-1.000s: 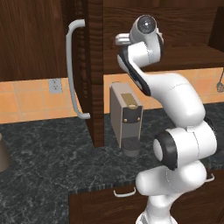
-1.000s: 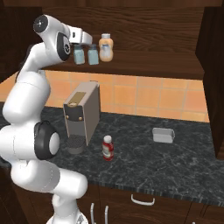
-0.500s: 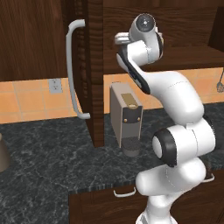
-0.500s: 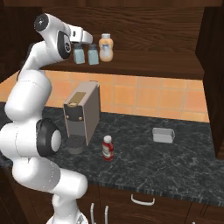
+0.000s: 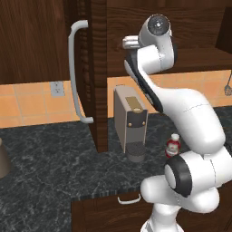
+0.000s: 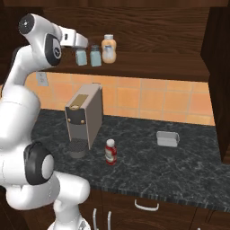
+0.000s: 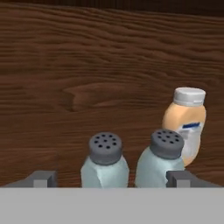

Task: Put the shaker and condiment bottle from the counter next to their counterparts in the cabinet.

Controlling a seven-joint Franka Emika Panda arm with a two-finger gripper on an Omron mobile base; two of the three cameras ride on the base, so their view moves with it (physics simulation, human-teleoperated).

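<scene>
Two pale blue-grey shakers stand side by side on the cabinet shelf [image 6: 148, 63], the left one [image 6: 81, 56] [image 7: 105, 164] and the right one [image 6: 95, 55] [image 7: 159, 159]. A tan-orange bottle [image 6: 108, 49] [image 7: 186, 127] stands just right of them. My gripper [image 6: 86, 44] [image 7: 111, 179] is open just in front of the shakers, its fingertips [image 7: 41, 178] wide on either side and holding nothing. The red condiment bottle [image 6: 110, 151] [image 5: 172, 145] stands upright on the dark counter [image 6: 179, 170], right of the coffee machine.
A grey coffee machine [image 6: 84, 119] [image 5: 130, 122] stands on the counter below the shelf. The open cabinet door with its curved grey handle [image 5: 74, 77] hangs left of the arm. A small pale box [image 6: 167, 139] lies further right on the counter.
The jaws have gone from shut on the left shaker to wide open, letting it go on the shelf. The arm has swung back a little.
</scene>
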